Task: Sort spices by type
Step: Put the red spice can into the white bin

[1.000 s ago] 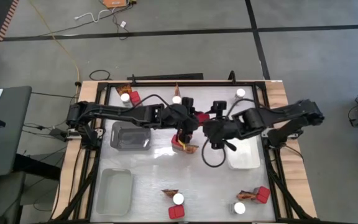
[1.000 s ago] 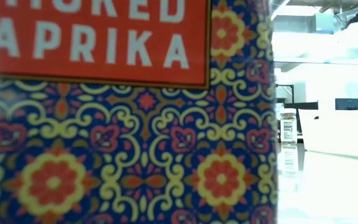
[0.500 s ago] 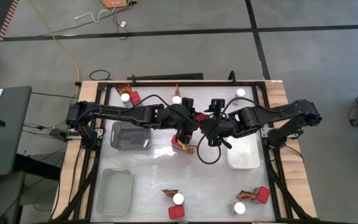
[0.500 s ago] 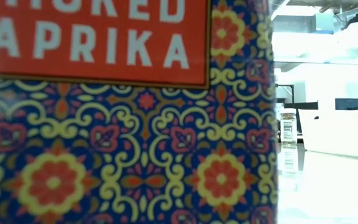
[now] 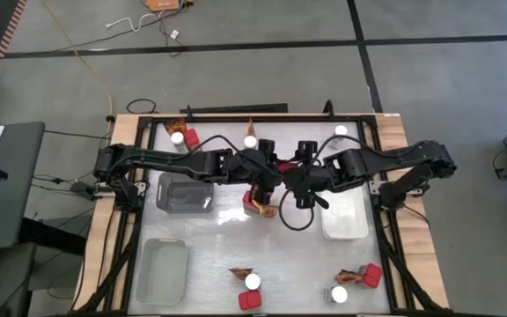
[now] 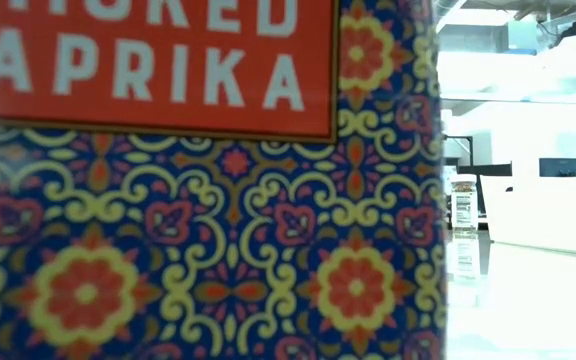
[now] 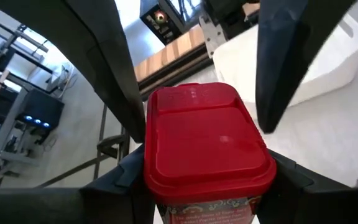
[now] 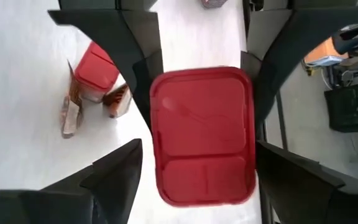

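Jaws of the left gripper [image 5: 260, 180] are clenched on a red cube-like plastic spice box with a moulded lid [image 7: 205, 140], held above mid-desk. Jaws of the right gripper [image 5: 291, 183] are released and straddle the same box, with gaps showing on both sides in the right wrist view. Looks like a mid-air handover.

To do it well:
- centre the right jaws on the flat side walls, clear of the left fingers [image 8: 138, 43]
- close fully before the left lets go
- then carry it to its tray; I can't tell which tray is for red boxes

Below sits a second red box [image 8: 96, 70] touching crinkled orange-brown packets [image 8: 70, 112].

Hard to see:
- high view: arms cover the held box
- low view: a patterned paprika box [image 6: 198, 250] blocks nearly all of it; only one small jar [image 6: 463, 205] and the white tray show beside it
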Tool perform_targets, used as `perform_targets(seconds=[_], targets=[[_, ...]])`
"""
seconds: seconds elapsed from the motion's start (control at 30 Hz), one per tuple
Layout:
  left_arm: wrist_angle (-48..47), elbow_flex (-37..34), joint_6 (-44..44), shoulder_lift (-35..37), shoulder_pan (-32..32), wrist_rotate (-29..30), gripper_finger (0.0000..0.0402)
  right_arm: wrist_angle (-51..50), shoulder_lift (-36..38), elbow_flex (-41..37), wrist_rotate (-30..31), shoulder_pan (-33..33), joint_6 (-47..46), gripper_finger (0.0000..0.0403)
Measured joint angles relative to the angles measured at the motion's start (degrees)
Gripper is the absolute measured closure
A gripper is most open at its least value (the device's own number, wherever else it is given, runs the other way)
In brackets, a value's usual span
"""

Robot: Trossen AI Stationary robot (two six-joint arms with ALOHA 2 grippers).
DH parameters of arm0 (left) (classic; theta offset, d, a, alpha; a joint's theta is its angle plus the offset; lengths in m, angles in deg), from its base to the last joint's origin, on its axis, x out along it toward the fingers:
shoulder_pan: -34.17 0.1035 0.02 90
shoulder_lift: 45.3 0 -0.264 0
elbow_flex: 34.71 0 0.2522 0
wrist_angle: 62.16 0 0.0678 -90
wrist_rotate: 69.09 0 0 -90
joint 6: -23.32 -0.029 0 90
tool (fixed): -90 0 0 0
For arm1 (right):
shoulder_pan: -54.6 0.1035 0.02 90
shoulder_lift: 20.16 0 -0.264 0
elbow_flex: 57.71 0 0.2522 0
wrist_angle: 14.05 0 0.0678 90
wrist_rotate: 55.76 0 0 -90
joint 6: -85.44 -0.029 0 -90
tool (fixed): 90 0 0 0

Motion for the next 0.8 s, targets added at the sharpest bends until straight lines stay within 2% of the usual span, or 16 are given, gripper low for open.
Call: perform_targets(seconds=[0.17, 0.4, 0.8], targets=[[-0.24, 0.0, 0.71, -0.04, -0.04, -0.41, 0.0203, -0.08, 0.03, 0.0, 0.07, 0.13, 0.45, 0.0092], [-0.3, 0.0, 1.2, -0.11, -0.07, -1.33, 0.0202, -1.68, -0.35, 0.04, 0.07, 0.2, 1.76, 0.0162], [-0.28, 0.0, 5.85, -0.11, -0.2, -1.87, 0.0189, -1.64, -0.39, 0.04, 0.1, 0.74, 1.87, 0.0162]])
